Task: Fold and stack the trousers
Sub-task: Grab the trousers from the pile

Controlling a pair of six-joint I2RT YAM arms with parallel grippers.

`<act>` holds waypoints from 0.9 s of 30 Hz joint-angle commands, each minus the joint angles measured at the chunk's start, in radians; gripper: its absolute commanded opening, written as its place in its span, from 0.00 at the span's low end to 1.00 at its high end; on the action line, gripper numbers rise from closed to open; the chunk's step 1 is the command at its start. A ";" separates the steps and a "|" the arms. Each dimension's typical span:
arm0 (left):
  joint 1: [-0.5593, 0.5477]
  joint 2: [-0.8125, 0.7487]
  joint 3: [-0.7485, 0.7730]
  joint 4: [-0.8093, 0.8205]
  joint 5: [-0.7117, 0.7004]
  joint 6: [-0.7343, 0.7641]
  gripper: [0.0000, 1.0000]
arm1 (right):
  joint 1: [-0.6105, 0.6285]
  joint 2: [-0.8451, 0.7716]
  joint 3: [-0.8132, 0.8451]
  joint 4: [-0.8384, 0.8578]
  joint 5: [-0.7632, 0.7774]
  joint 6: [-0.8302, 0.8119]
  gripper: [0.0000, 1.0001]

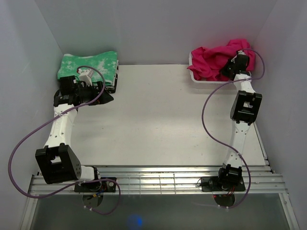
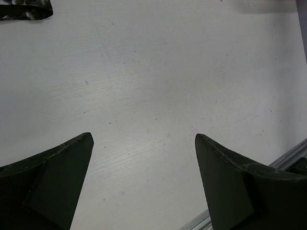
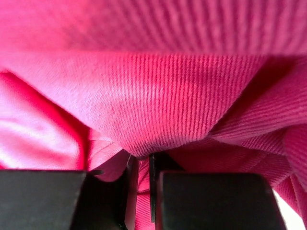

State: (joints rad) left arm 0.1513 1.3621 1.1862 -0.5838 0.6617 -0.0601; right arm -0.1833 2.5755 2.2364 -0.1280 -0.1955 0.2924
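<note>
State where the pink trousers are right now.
In the top view, the trousers lie bunched in a white tray in the far right corner, pinched by the right pincer.

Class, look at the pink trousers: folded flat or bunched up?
Bunched up. The trousers lie in a crumpled heap in the white tray, showing no flat folds; the right claw pinches one ridge.

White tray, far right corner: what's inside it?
Only the crumpled pink trousers show, with the right gripper shut on a fold of them. The floor of the white tray and anything beneath the fabric are covered.
</note>
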 commanded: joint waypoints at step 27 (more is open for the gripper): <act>0.001 -0.149 -0.017 -0.021 0.072 -0.012 0.98 | 0.010 -0.641 0.043 0.528 -0.134 0.182 0.08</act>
State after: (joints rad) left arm 0.1513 1.2675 1.1820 -0.5991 0.7059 -0.0711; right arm -0.1890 2.0773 2.1975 0.1425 -0.3473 0.5121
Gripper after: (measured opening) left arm 0.979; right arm 0.100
